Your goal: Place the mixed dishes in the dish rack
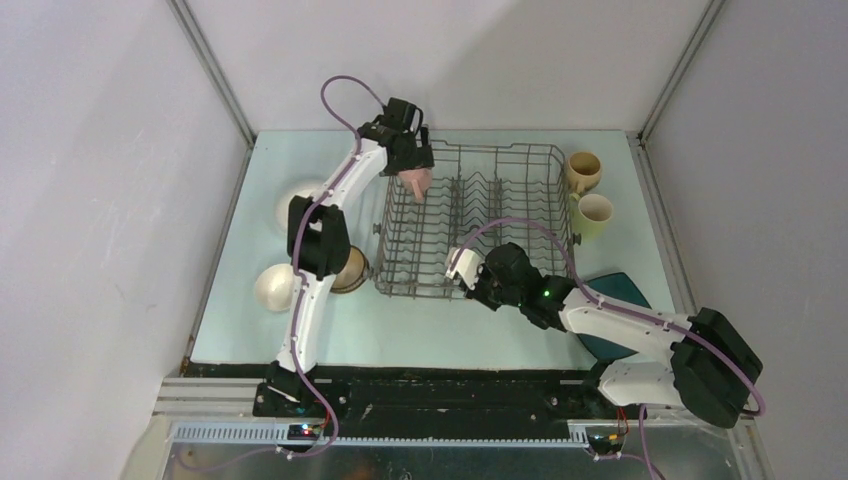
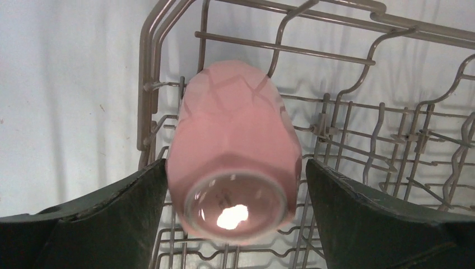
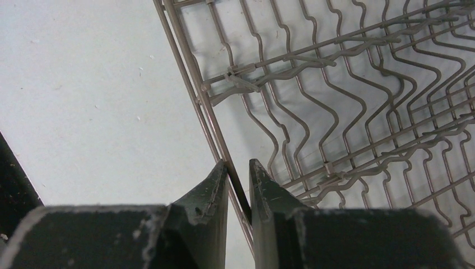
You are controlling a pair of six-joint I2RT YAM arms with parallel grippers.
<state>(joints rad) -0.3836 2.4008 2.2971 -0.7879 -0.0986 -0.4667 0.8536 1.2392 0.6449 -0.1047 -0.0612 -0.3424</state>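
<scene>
The grey wire dish rack [image 1: 500,148] stands mid-table. The pink mug [image 1: 420,182] sits base-up in its far left corner. In the left wrist view the mug [image 2: 232,140] lies between my left gripper's [image 2: 236,163] wide-spread fingers; the left finger touches it, and a narrow gap shows at the right finger [image 2: 358,213]. My left gripper [image 1: 416,168] hovers over that corner. My right gripper [image 1: 478,283] is at the rack's near rim. In the right wrist view it [image 3: 238,163] is shut on the rim wire [image 3: 185,67].
A tan mug [image 1: 583,172] and a light-green mug [image 1: 594,214] stand right of the rack. A dark teal plate [image 1: 615,295] lies partly under my right arm. A white bowl [image 1: 275,288], a dark brown bowl [image 1: 352,270] and a pale round dish [image 1: 298,195] lie left of the rack.
</scene>
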